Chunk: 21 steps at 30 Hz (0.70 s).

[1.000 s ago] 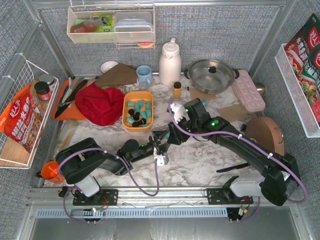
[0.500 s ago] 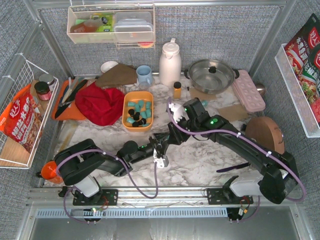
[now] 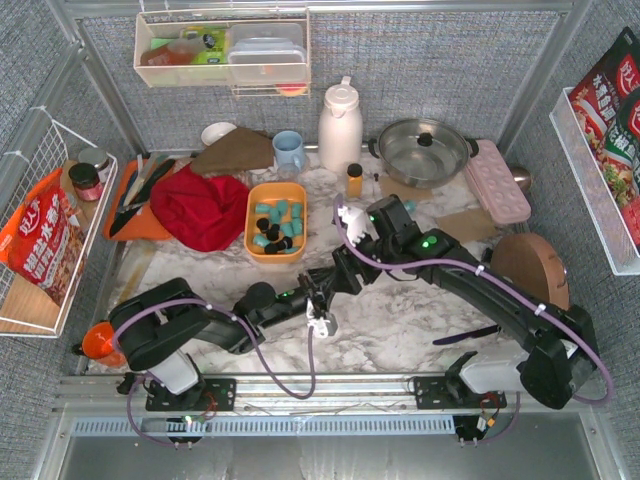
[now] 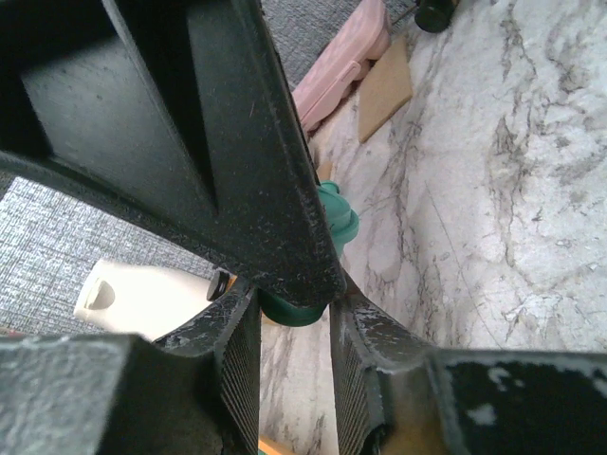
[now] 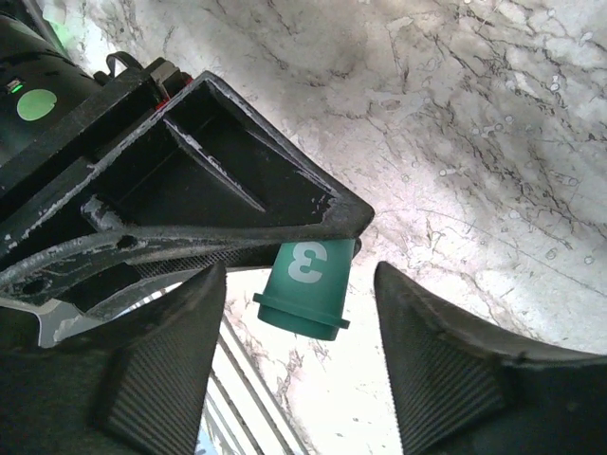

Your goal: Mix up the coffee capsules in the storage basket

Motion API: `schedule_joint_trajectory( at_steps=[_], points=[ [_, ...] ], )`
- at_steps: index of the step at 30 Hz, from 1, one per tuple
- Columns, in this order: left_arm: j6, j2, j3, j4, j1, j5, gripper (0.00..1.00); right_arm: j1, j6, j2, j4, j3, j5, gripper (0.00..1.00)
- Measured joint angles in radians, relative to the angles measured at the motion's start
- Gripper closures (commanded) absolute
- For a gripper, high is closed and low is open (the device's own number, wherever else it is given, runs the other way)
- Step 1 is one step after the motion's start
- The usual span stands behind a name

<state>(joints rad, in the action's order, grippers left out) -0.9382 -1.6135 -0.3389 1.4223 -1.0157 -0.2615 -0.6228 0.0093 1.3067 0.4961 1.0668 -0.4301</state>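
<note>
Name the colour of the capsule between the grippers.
The capsule is teal with a white 3; right wrist view best.

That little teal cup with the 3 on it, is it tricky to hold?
Probably light: the teal capsule hangs from the left tool, pinched only at one end. Its smooth-looking, tapered sides might let it slip out. Laid on its side, the round cup would likely roll in a curve.

- A teal coffee capsule (image 5: pixel 303 289), marked 3, is seen between the parted fingers (image 5: pixel 161 370), touched by neither.
- It is pinched by the left gripper (image 5: pixel 308 245), just beyond them.
</note>
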Motion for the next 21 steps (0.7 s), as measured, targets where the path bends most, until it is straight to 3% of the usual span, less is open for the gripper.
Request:
schedule_joint_trajectory(
  at_steps=[6, 11, 21],
  points=[
    [0.069, -0.054, 0.019, 0.109, 0.0, 0.058, 0.79, 0.0, -0.008, -0.043, 0.002, 0.0, 0.034, 0.23],
    [0.164, -0.083, 0.023, 0.158, 0.016, 0.111, 0.8, 0.005, -0.007, -0.138, -0.008, -0.005, 0.161, 0.23],
    [0.499, -0.062, 0.008, 0.175, 0.106, 0.272, 0.87, 0.017, 0.041, -0.267, -0.176, -0.126, 0.741, 0.23]
  ],
)
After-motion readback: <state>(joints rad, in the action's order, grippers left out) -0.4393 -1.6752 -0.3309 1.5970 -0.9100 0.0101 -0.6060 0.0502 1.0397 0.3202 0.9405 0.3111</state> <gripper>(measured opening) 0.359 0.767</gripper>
